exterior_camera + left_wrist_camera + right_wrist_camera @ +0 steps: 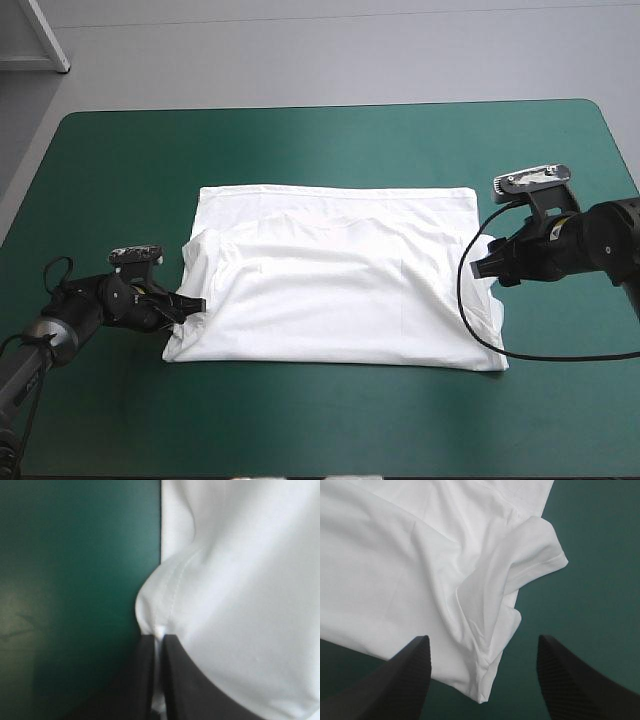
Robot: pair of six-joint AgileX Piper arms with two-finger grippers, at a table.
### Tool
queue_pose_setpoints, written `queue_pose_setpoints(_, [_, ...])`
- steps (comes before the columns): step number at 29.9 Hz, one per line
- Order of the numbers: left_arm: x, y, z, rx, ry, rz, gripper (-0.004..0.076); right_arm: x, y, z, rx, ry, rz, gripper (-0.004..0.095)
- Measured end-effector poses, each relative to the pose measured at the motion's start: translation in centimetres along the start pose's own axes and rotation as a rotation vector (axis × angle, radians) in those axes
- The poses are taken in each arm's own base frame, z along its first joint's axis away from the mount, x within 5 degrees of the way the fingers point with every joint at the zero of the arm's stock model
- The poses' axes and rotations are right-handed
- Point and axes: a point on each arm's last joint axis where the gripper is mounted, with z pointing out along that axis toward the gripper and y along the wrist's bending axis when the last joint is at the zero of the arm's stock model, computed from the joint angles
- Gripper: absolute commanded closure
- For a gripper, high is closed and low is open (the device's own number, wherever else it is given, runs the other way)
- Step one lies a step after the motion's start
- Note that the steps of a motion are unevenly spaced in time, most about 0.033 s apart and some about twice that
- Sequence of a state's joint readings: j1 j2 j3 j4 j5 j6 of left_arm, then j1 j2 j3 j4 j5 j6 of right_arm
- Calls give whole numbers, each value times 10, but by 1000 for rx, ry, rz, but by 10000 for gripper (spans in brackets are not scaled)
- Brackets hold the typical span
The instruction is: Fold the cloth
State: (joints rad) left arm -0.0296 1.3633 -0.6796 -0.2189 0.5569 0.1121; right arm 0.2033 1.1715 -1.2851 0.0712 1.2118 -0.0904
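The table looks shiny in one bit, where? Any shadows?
High view: a pale sheen on the teal-green cover beyond the T-shirt. Left wrist view: the cover darkens beside the left pincer. Right wrist view: grey shadows in the folds of the sleeve.

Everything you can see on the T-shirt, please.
The T-shirt is white, thin soft-looking fabric, short-sleeved, lying flat mid-table on the teal-green cover, lightly wrinkled, layers overlapping near its far edge. The left gripper is shut on its stitched left edge. The right gripper is open, above a fold at its right edge, gripping nothing.
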Motion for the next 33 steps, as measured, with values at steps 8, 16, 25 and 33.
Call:
queue_pose_setpoints(8, [1, 0, -10, -6, -25, 23, 703, 0, 0, 0, 0, 0, 0, 332])
queue_pose_setpoints(16, [2, 1, -37, -47, -125, 55, 703, 0, 0, 0, -1, 0, 0, 332])
queue_pose_setpoints(25, [6, 4, -58, -110, -178, 67, 703, 0, 0, 0, -1, -1, -12, 332])
queue_pose_setpoints(33, [-5, -11, -69, 38, -225, 54, 703, -2, 0, 0, 1, -23, -14, 332])
